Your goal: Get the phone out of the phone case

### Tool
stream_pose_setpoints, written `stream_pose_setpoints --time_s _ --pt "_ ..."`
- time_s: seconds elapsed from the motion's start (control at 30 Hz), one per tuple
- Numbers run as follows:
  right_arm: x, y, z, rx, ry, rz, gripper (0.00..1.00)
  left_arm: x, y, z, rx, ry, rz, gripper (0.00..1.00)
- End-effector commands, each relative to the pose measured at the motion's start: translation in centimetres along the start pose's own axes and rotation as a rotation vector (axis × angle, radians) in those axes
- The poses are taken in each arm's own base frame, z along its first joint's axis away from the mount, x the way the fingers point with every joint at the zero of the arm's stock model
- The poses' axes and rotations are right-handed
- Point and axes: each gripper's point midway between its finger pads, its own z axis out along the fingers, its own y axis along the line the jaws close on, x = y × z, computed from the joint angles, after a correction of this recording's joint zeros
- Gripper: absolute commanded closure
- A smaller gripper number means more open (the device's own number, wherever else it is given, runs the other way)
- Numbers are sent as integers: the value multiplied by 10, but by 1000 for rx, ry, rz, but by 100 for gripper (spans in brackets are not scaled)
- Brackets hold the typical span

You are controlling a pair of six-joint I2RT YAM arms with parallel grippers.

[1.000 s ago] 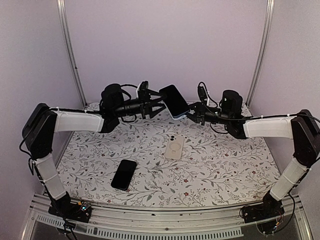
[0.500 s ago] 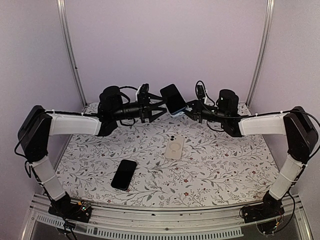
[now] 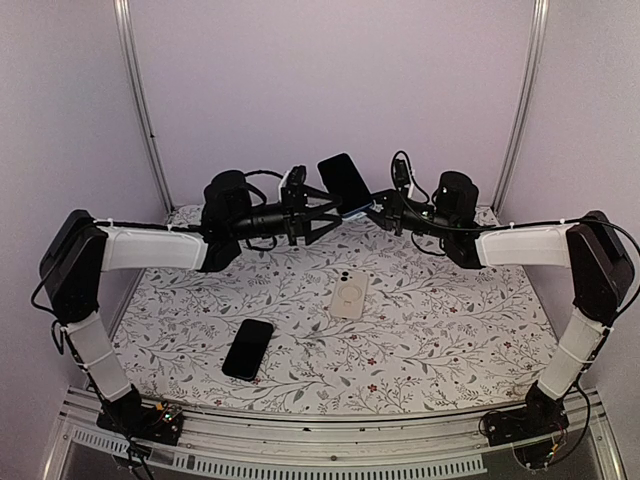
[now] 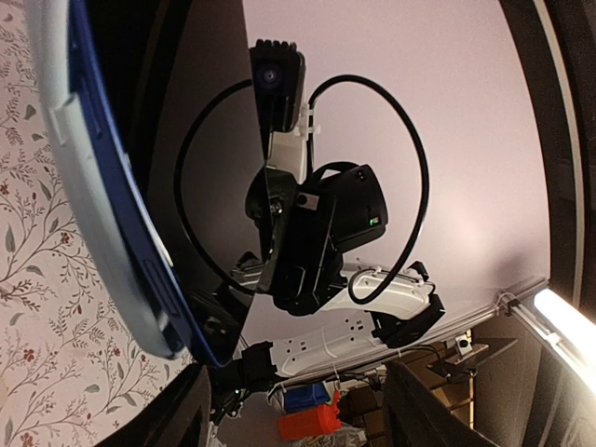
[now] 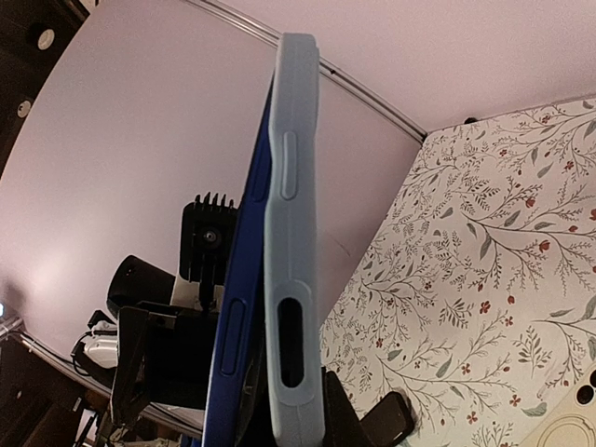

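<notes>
A dark blue phone (image 3: 343, 180) in a light blue case (image 5: 293, 279) is held in the air above the back of the table. My right gripper (image 3: 369, 210) is shut on its lower end, with one dark finger (image 5: 352, 421) against the case. In the right wrist view the phone's blue edge (image 5: 235, 317) stands beside the case's edge, partly out of it. My left gripper (image 3: 322, 213) is open and empty just left of and below the phone, not touching it. In the left wrist view the phone and case (image 4: 98, 186) fill the left side, and the gripper (image 4: 298, 410) has its fingers wide apart.
A beige phone case (image 3: 349, 294) lies on the floral tablecloth (image 3: 450, 330) near the middle. A black phone (image 3: 248, 348) lies face up nearer the front left. Metal posts stand at the back corners.
The right gripper has raised the cased phone and tilted it more upright. The left gripper stays open and now sits lower relative to the phone.
</notes>
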Motion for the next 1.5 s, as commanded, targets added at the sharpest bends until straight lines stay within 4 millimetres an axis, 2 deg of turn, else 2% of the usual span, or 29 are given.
stream_pose_setpoints --time_s 0.0,0.47,0.57,0.9,1.03,1.17,1.33,1.47 --pt "-20 34 2 -103 -47 -86 100 -1 -11 10 42 11 26 35" --pt "-12 45 5 -122 -36 -109 100 -7 -6 15 35 1 20 36" --pt "-9 47 5 -127 -31 -120 100 -10 -8 15 46 -12 22 39" --pt "0 63 0 -135 -50 -218 100 -15 -13 15 128 -55 -15 62" --pt "0 64 -3 -129 -58 -232 100 -15 -12 15 140 -59 -25 79" --pt "-1 61 -4 -112 -68 -232 100 -13 -11 16 140 -49 -21 100" --pt "-4 45 -3 -24 -75 -216 100 -9 -17 16 127 -11 26 100" --pt "-16 22 -9 87 -103 -202 100 -3 -26 18 119 42 95 100"
